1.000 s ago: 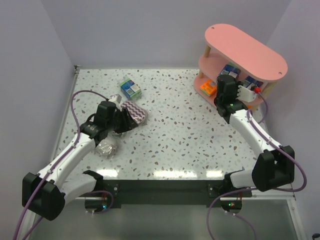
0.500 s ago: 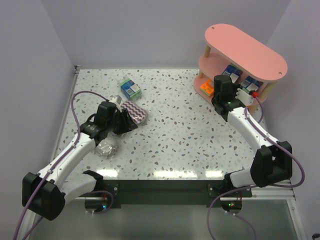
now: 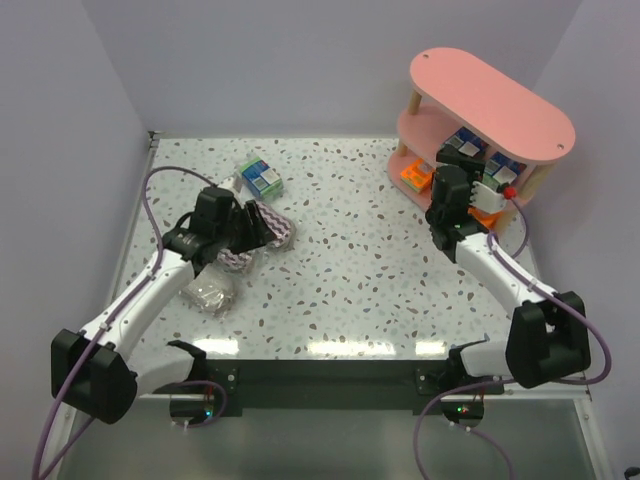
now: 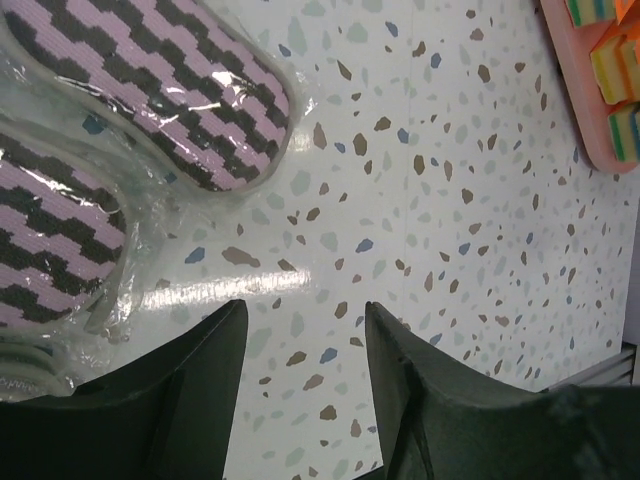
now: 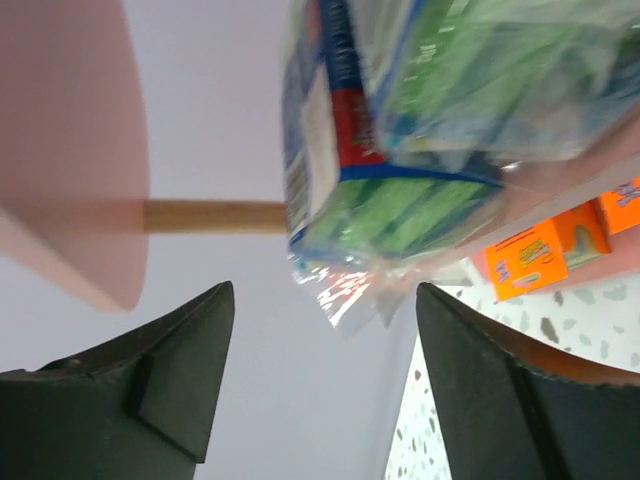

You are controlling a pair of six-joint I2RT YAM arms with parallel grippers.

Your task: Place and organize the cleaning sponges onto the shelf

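The pink shelf (image 3: 492, 98) stands at the far right. Green-and-blue sponge packs (image 3: 461, 146) lie on its middle tier and orange packs (image 3: 414, 177) on the lowest. My right gripper (image 3: 449, 176) is open just in front of the middle tier. In the right wrist view its jaws (image 5: 325, 295) stand apart just short of a green-and-blue pack (image 5: 400, 130), with nothing between them. My left gripper (image 3: 252, 228) is open beside the purple zigzag sponges (image 3: 276, 226); those sponges (image 4: 150, 90) lie ahead and left of its empty jaws (image 4: 305, 315).
Another green-and-blue pack (image 3: 262, 178) lies on the table beyond the left gripper. A greyish wrapped pack (image 3: 210, 292) sits near the left arm. The shelf's wooden post (image 5: 210, 215) and a pink board (image 5: 60, 130) are close to the right fingers.
My right gripper has opened in front of the middle tier. My left arm has shifted farther up the table beside the purple sponges.
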